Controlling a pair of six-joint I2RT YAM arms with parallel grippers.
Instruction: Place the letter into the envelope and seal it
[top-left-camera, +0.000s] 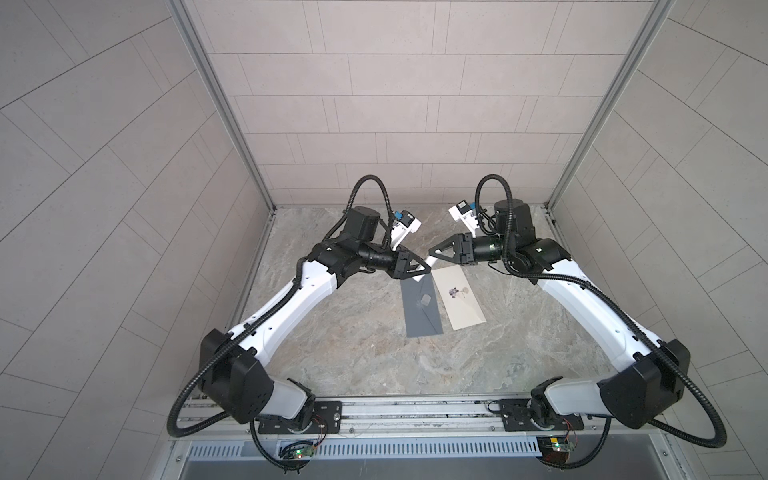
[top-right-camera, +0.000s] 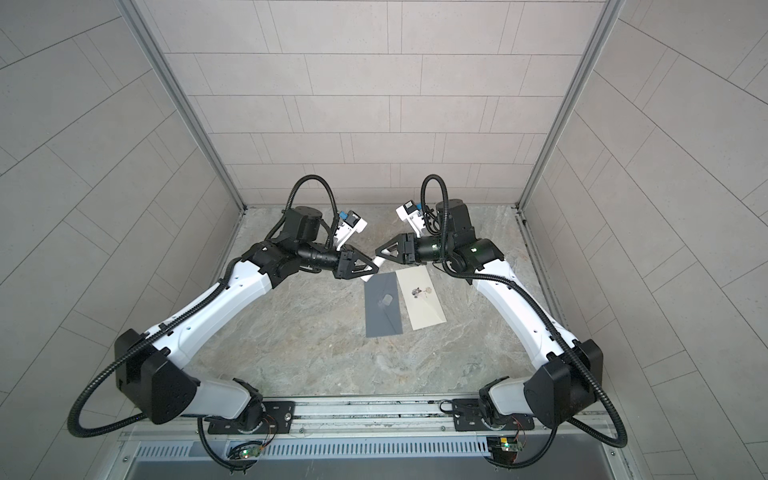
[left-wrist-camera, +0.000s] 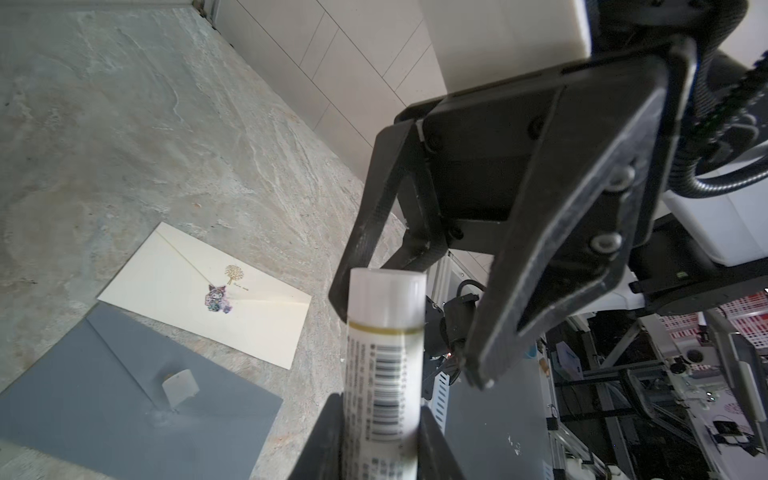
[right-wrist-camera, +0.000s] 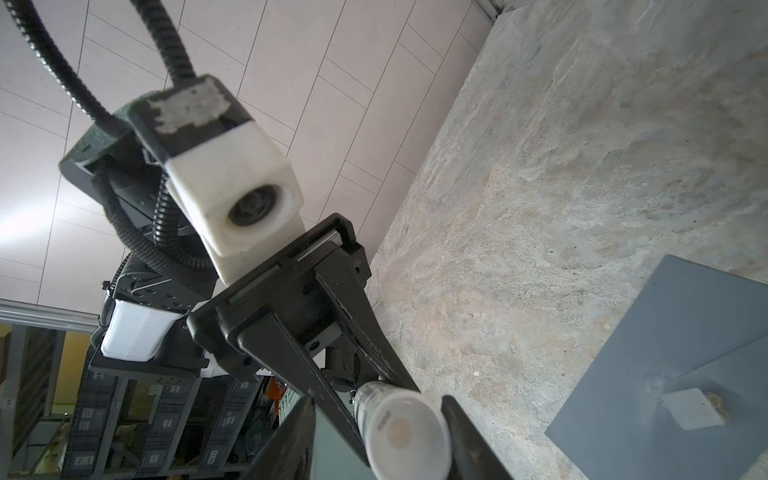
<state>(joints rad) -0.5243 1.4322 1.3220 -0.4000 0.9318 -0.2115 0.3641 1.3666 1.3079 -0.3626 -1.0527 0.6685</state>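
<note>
My left gripper (top-left-camera: 424, 267) (left-wrist-camera: 380, 415) is shut on the body of a white glue stick (top-left-camera: 430, 261) (left-wrist-camera: 384, 332), held in the air above the far ends of the envelopes. My right gripper (top-left-camera: 432, 252) (right-wrist-camera: 376, 411) faces it with its jaws open on either side of the stick's capped end (right-wrist-camera: 405, 436); one finger stands clear of the cap. A grey envelope (top-left-camera: 419, 307) (left-wrist-camera: 104, 395) with a small white tab lies flat beside a cream envelope (top-left-camera: 459, 299) (left-wrist-camera: 208, 291) that bears a sticker. Both flaps lie down. The letter is out of view.
The envelopes lie mid-table on the marbled top (top-left-camera: 374, 353). Tiled walls close in the back and sides, with metal posts at the far corners. A rail (top-left-camera: 415, 409) with both arm bases runs along the near edge.
</note>
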